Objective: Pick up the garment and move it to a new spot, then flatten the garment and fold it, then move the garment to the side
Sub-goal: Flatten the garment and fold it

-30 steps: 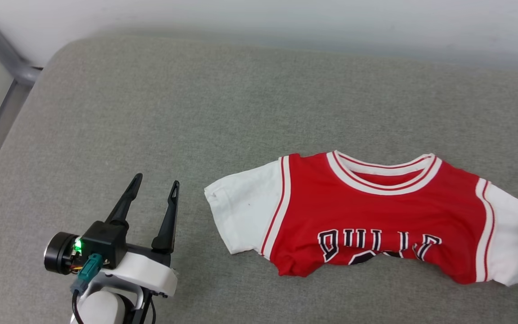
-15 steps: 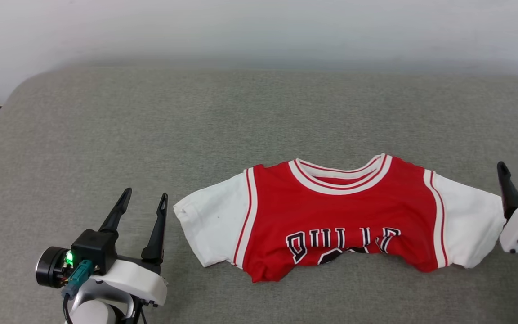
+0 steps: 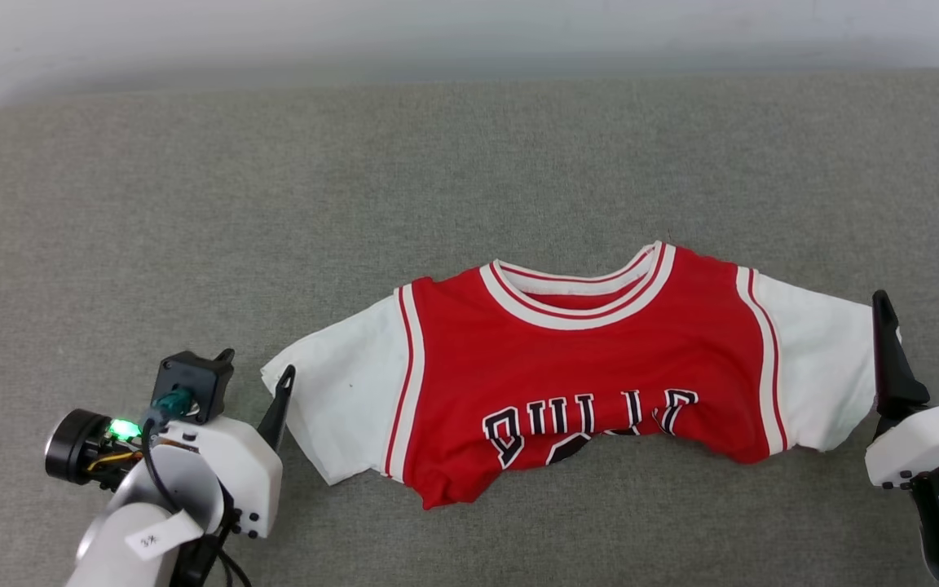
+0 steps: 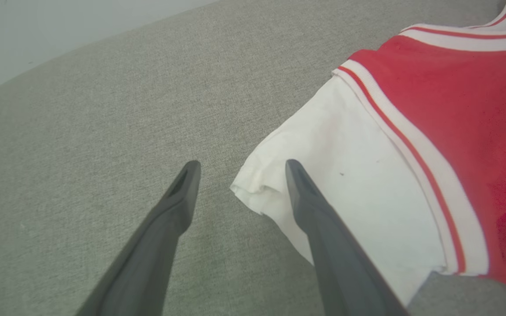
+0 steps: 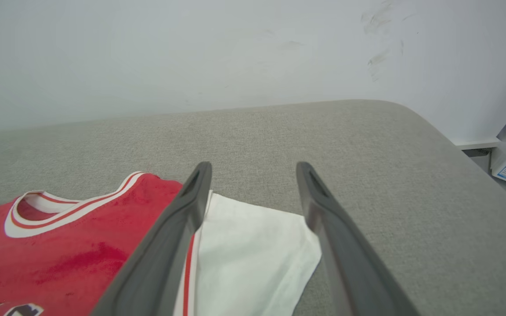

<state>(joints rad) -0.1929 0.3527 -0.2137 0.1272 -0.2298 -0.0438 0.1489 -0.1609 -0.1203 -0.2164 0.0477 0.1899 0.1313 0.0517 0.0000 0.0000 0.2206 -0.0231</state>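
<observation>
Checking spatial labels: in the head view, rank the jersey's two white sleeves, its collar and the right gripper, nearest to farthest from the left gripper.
1. Left white sleeve, beside the left gripper.
2. Collar, in the middle.
3. Right white sleeve, right side.
4. Right gripper, far right, just past that sleeve.

The garment (image 3: 584, 359) read "BULLS" in black, white-outlined letters across its chest, with the number below mostly hidden by a fold. A white tag (image 3: 161, 538) on the left arm bore marks too small to read.
</observation>
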